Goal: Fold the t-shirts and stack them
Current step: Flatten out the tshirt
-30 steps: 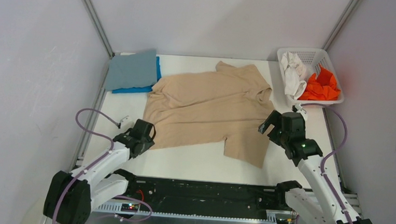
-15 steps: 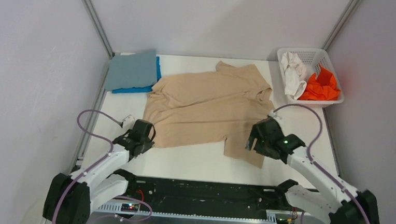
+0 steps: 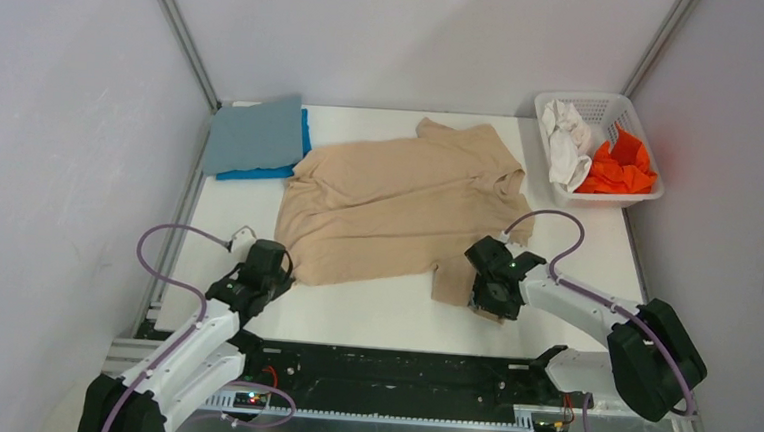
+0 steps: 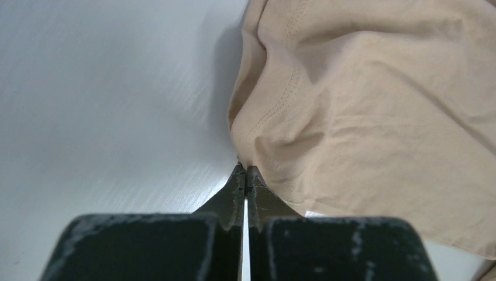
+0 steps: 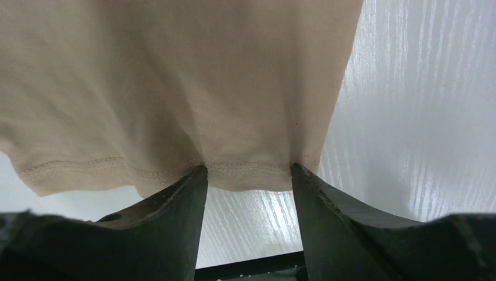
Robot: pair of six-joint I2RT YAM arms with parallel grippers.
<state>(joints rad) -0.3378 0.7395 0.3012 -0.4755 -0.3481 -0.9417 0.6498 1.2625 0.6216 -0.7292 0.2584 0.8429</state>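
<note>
We see the tan t-shirt [image 3: 399, 207] spread across the middle of the table [image 3: 382, 321], with its collar toward the right. The left gripper [image 4: 244, 171] sits at the shirt's near left hem corner, jaws pressed fully together. A pucker of cloth rises straight from the tips, so we read it as pinching the hem there. The right gripper [image 5: 248, 171] is down on the near right sleeve with its jaws standing partly apart. The stitched sleeve hem lies across the gap and touches both fingertips [image 5: 199, 172], not yet squeezed. At the far left corner a grey-blue t-shirt [image 3: 256, 133] lies folded on a bright blue t-shirt [image 3: 260, 175]. The white t-shirt [image 3: 566, 137] and the orange t-shirt [image 3: 616, 168] lie crumpled in the basket [image 3: 606, 97] at the far right.
</note>
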